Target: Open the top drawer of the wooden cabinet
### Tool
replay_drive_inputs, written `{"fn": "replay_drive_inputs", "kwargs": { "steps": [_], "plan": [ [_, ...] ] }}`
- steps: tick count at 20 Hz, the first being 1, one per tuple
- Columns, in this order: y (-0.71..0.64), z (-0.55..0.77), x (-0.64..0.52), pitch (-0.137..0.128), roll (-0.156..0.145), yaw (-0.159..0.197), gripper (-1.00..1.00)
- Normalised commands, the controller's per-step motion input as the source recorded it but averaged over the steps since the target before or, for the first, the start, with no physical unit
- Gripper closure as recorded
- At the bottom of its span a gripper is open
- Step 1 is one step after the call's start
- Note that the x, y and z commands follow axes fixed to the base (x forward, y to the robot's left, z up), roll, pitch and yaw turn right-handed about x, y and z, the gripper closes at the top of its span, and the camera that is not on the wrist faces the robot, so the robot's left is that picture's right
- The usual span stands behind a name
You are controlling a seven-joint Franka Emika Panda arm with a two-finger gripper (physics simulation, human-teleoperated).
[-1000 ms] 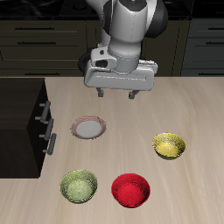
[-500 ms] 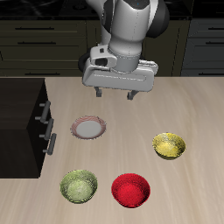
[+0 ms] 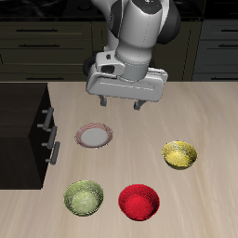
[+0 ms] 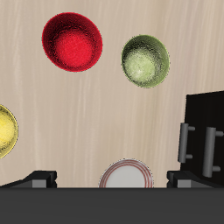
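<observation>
The open, empty gripper point(image 3: 123, 102) has tilted slightly toward the wooden cabinet point(image 3: 23, 130), whose top drawer point(image 3: 45, 118) remains shut.

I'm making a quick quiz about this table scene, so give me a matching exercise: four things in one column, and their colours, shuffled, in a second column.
Things:
1. cabinet
2. plate
3. bowl nearest the plate
4. bowl farthest from the cabinet

Colours:
A. yellow
B. near-black brown
C. green
D. pink rim, white middle

Pairs: 1-B, 2-D, 3-C, 4-A
</observation>
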Motion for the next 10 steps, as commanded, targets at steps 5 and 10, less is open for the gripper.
{"fn": "replay_drive_inputs", "kwargs": {
  "steps": [5, 10],
  "plan": [
    [-0.24, 0.02, -0.02, -0.031, -0.202, 0.097, -1.00],
    [-0.34, 0.01, -0.03, 0.048, -0.160, 0.005, -1.00]
  ]
}}
